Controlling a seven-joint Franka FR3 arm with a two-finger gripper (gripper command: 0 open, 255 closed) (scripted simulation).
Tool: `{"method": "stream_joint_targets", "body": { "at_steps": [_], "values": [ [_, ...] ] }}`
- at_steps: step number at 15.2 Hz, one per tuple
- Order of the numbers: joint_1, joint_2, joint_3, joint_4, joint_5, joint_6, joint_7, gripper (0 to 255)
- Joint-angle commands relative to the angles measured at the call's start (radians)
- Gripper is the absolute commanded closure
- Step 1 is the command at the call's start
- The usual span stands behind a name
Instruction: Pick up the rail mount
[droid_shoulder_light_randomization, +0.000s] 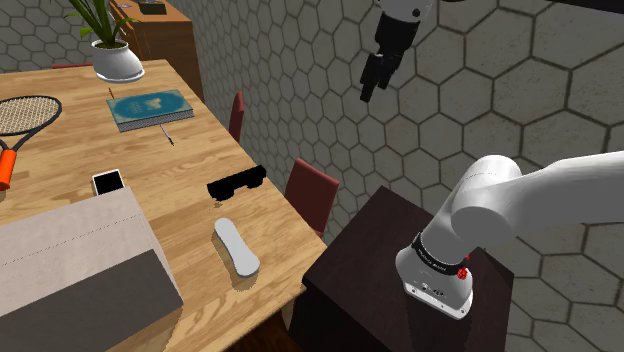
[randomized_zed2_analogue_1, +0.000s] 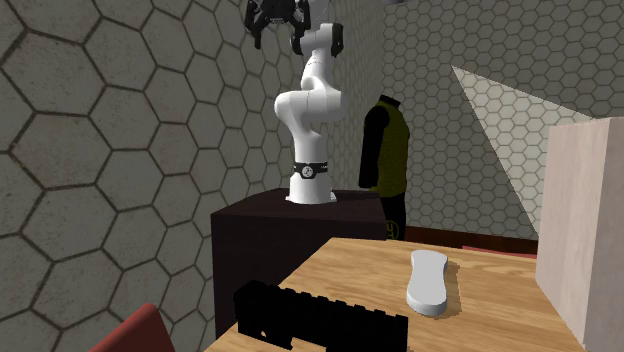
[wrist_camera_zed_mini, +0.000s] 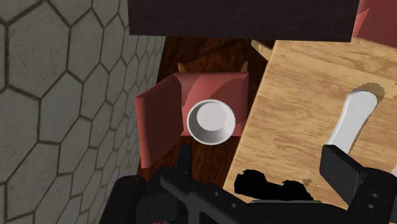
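The gripper (droid_shoulder_light_randomization: 370, 90) hangs high in the air, its two black fingers (wrist_camera_zed_mini: 342, 170) spread wide with nothing between them. The rail mount (droid_shoulder_light_randomization: 236, 184) lies flat on the wooden table (droid_shoulder_light_randomization: 170, 170), far below the fingers and untouched. It is near a smooth, rounded white oblong piece (droid_shoulder_light_randomization: 236, 246), and both are close to the table's edge. The mount is a long, low, matte black bar with a notched, toothed top.
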Motion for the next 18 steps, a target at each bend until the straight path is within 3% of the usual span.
{"method": "stream_joint_targets", "body": {
  "at_steps": [1,9,18],
  "values": [
    [0.0,0.0,0.0,0.0,0.0,0.0,0.0,0],
    [0.057,0.239,-0.053,-0.023,-0.028,0.26,-0.184,0],
    [0.118,0.56,-0.084,0.049,-0.022,0.506,-0.388,0]
  ]
}}
